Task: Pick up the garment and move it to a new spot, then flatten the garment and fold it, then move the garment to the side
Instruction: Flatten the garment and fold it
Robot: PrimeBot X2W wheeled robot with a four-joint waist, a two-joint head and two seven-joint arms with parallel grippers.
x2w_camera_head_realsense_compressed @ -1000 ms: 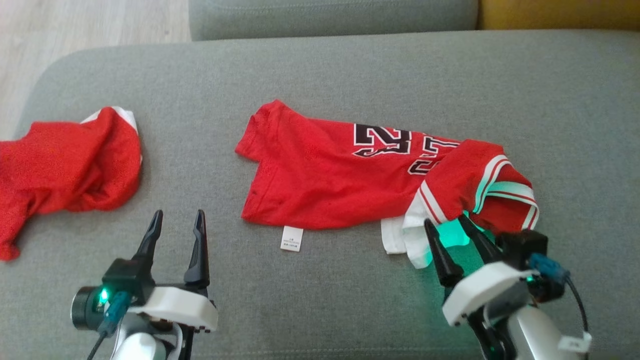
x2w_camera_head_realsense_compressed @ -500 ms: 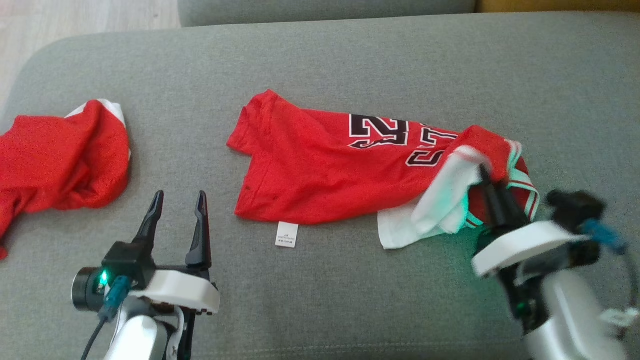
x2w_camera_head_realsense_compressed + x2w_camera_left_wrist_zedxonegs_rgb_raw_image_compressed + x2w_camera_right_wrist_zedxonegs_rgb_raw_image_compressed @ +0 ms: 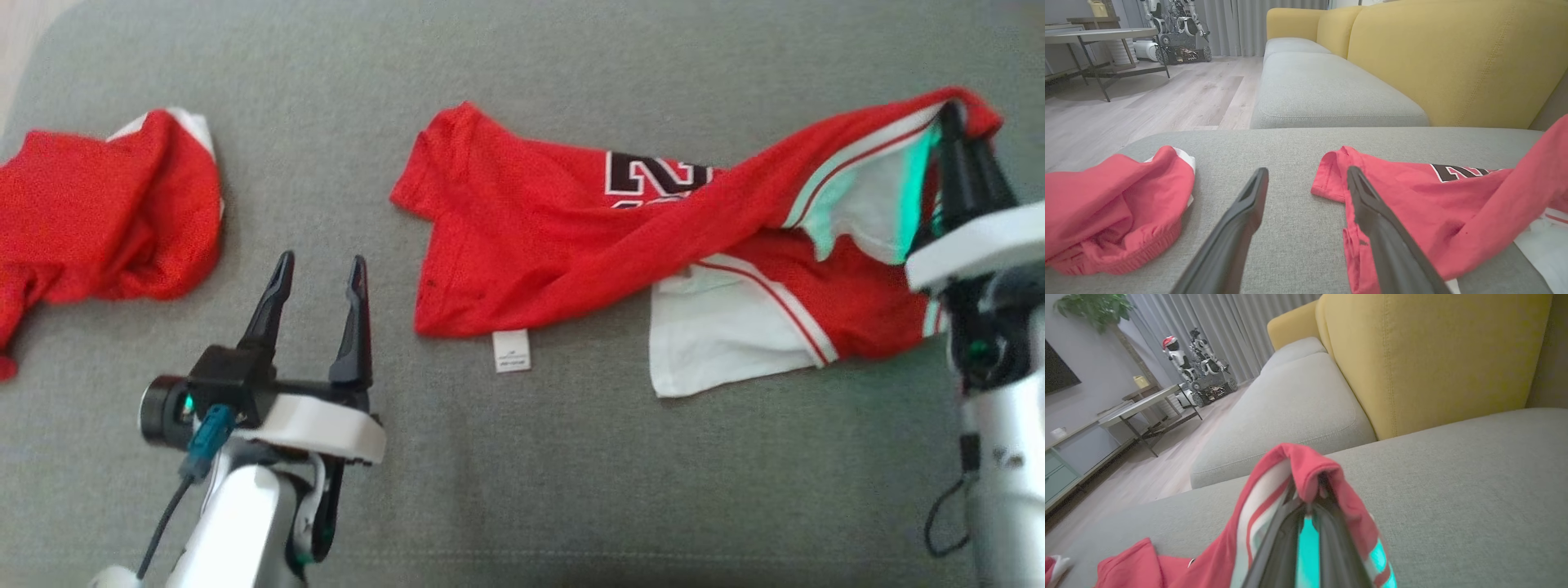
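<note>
Red jersey [image 3: 555, 245], white trim, right edge lifted, rest lying flat

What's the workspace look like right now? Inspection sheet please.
Surface: grey sofa cushion, no spills seen.
Job's things: red jersey, right end held up, the rest lying on the cushion; white label at the hem.
Clutter: second red garment, crumpled at left.
Grippers: left gripper open, holding nothing; right gripper shut on the jersey's edge.
Cables: teal-plug cable at the left wrist; black cable loop at the right forearm.
Surroundings: yellow sofa back, wood floor, table, another robot.
</note>
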